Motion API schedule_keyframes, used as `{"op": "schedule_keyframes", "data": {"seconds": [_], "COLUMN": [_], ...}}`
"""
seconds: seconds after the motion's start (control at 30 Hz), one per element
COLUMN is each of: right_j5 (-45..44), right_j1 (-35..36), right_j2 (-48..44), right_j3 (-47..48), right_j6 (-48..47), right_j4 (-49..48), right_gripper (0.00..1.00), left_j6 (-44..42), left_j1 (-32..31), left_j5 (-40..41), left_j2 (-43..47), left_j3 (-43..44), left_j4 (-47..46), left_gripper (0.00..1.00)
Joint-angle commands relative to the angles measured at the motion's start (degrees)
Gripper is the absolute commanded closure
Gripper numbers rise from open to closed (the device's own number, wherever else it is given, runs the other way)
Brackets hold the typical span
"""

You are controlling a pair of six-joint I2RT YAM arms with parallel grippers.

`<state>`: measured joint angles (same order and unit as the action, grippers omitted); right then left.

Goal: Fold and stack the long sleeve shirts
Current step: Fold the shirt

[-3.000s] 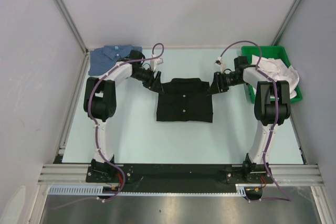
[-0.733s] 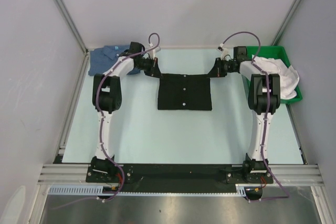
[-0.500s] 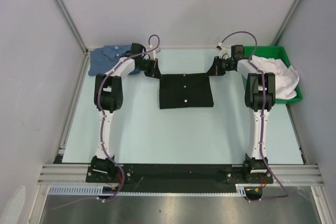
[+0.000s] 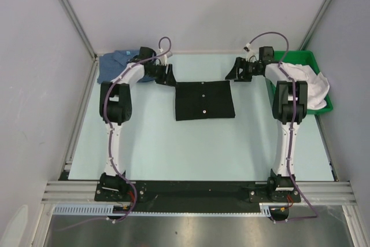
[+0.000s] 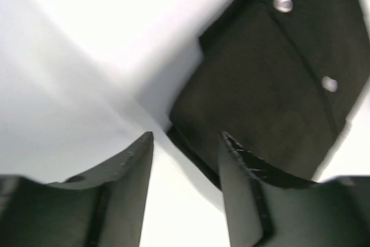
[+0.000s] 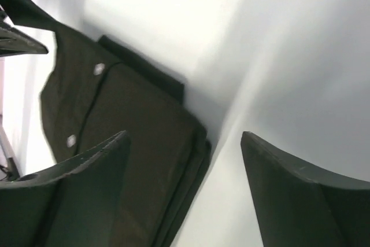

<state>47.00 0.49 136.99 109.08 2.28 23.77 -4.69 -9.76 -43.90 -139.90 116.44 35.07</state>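
Top external shows the black shirt [image 4: 204, 101] lying folded flat on the table [image 4: 173, 148] toward its far edge, between the two arms. The left tool [image 4: 168, 77] sits just off its far left corner and the right tool [image 4: 233, 73] just off its far right corner. Both have their fingers spread and hold nothing. The blue shirt [image 4: 111, 65] lies in the far left corner, partly hidden by the left arm.

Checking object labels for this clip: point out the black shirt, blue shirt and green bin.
black shirt [image 4: 214, 102]: top external view, folded front panel.
blue shirt [image 4: 110, 66]: top external view, uncovered left part.
green bin [image 4: 298, 56]: top external view, far rim.
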Motion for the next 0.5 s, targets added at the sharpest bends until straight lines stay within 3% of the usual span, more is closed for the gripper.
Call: {"op": "schedule_keyframes", "data": {"seconds": [0.0,0.23,0.3,0.47], "right_j5": [4.05,7.66,8.19,7.67], "right_j1": [-3.57,-4.36,-4.18,-3.22], "right_j2": [-11.2,-27.37,-30.36,-30.56], "right_j3": [-2.28,-28.71,-36.25,-43.07], "right_j6": [0.62,-2.11,-1.67,-5.17], "right_j4": [1.88,4.72,3.05,-1.35], "right_gripper": [0.15,0.16,0.17,0.19], "left_j6": [-0.5,3.1,4.25,3.38], "left_j1": [2.9,1.68,0.71,-2.01], "left_j5": [-7.42,-12.79,-13.23,-11.57], "left_j2": [14.28,29.49,31.52,31.18], "left_j3": [-6.82,-40.36,-44.62,-49.91], "left_j4": [-3.69,-10.18,-14.4,-16.35], "left_gripper": [0.42,0.34,0.33,0.33]}}
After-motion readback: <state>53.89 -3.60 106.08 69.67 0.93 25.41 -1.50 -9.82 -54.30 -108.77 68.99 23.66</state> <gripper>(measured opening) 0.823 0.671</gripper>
